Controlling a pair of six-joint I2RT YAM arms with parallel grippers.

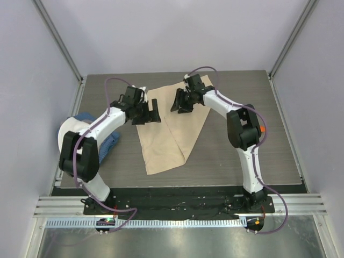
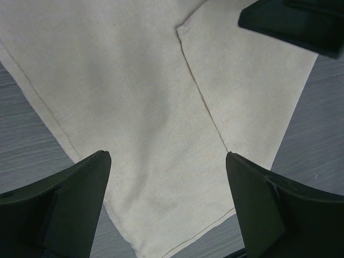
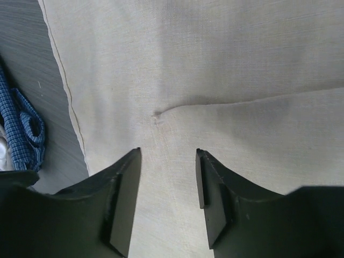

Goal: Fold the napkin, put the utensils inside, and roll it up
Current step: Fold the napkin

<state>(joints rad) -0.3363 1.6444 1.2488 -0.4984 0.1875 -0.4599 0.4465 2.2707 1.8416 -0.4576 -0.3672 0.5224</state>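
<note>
A blue checked cloth (image 1: 111, 144) lies bunched at the left edge of the dark grey, wood-grained worktop (image 1: 242, 91), touching something white.

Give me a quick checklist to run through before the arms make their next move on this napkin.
1. Left gripper empty: ok, jaws wide apart above the napkin.
2. Right gripper empty: ok, jaws apart, nothing between them.
3. Napkin folded: ok, one layer lies over another, though their edges do not line up.
4. Napkin flat: not ok, a small pucker sits just ahead of the right gripper.
5. Utensils located: cannot tell, none shows in any view.
6. Blue cloth clear of the napkin: ok, bare table lies between them.
</note>
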